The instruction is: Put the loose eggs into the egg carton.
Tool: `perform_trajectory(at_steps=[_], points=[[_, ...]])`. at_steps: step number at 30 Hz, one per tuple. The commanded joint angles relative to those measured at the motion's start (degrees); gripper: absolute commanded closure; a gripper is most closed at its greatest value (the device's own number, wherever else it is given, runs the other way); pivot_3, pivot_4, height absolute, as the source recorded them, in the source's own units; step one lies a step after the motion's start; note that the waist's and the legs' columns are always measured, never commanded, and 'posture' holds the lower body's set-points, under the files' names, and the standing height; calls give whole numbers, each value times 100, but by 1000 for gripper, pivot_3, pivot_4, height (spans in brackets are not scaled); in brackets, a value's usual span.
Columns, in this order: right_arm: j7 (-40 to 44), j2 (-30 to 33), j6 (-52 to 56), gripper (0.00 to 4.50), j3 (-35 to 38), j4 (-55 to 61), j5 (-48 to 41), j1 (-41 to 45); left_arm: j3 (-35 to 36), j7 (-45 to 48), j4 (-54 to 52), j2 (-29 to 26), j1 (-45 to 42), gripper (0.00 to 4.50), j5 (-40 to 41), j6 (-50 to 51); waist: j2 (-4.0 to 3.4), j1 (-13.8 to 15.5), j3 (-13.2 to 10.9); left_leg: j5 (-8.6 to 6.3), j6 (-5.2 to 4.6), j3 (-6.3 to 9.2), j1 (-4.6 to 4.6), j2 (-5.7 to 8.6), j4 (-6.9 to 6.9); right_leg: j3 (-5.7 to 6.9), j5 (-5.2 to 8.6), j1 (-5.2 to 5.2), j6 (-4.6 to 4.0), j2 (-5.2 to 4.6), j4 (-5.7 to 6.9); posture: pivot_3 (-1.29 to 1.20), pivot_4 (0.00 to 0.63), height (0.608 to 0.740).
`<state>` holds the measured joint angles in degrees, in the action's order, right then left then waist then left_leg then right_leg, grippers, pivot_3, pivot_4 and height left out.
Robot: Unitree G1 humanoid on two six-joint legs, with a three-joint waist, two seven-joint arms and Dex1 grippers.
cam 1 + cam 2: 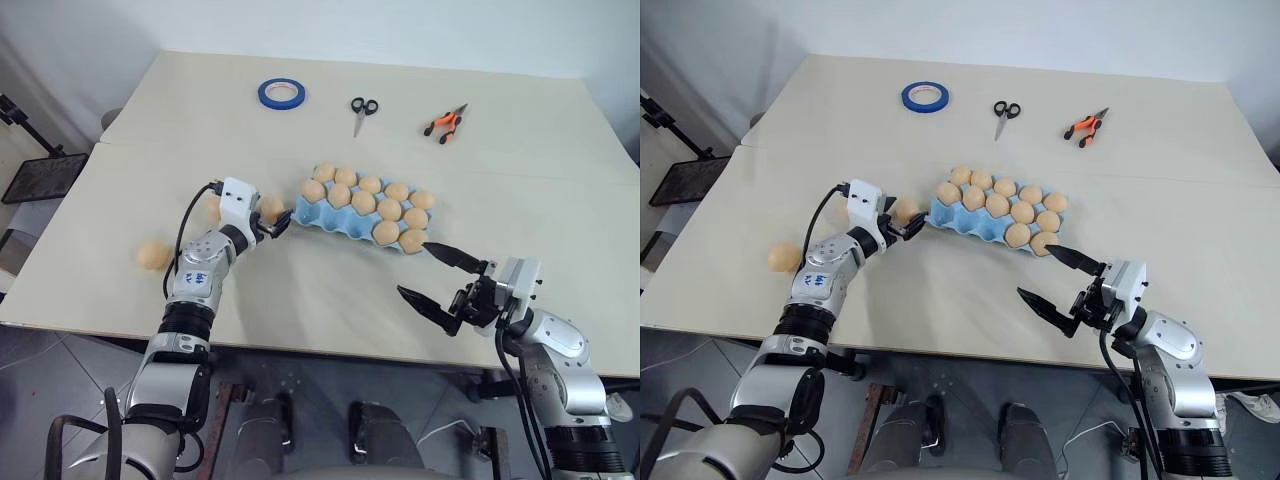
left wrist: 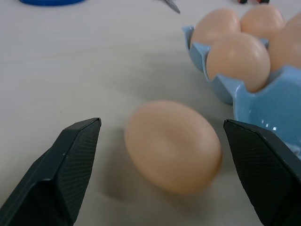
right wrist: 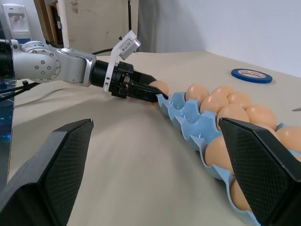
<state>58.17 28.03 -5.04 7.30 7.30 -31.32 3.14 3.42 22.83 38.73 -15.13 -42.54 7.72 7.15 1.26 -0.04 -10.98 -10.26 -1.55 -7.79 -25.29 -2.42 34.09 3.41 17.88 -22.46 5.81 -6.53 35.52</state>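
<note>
Bright, even light with soft shadows; the nearest egg [image 2: 173, 146] in the left wrist view looks blurred, perhaps out of focus.

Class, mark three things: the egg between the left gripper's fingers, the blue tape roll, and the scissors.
egg [image 2: 173, 145], left wrist view, middle of its shell.
blue tape roll [image 1: 264, 95], left eye view, its left rim.
scissors [image 1: 364, 105], left eye view, black handles.

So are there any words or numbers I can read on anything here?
None can be read.
The left arm's grey casing carries small blue marks, too small to read.
The blue tape roll has red marks on its face, too blurred to read.
The egg carton, scissors and orange pliers show no writing.
</note>
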Motion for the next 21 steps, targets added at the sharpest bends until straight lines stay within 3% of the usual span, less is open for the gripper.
perform_trajectory(at_steps=[1,6,11,16,21], points=[[-30,-55,-120,0,65,130,-15,40,-5,48,24,-38,-203,990,-51,34,0,0,0,0,0,0,0,0,0,0,0,0,0,0,0,0,150,740],[-44,-68,-122,0,63,122,1,54,100,229,-37,-73,-229,2370,45,-205,0,-4,0,0,0,0,-1,0,0,-1,0,0,0,0,-2,0,150,740],[-27,-55,-110,0,85,117,9,55,109,1191,-631,-139,-253,2435,384,-1005,1,-3,0,0,0,-2,-2,-1,-2,0,0,-2,0,0,-3,0,150,740],[-81,-14,-126,0,173,59,43,94,-447,2440,-1075,-87,-363,2435,484,-916,0,9,0,0,0,-8,-2,-1,-3,-3,0,-1,0,0,-5,0,150,740],[-122,177,-99,0,481,63,-2,-52,-942,2936,-694,292,-694,2435,277,-739,1,35,0,-2,-4,-8,-5,7,-1,-4,0,0,0,-4,-11,0,150,740]])
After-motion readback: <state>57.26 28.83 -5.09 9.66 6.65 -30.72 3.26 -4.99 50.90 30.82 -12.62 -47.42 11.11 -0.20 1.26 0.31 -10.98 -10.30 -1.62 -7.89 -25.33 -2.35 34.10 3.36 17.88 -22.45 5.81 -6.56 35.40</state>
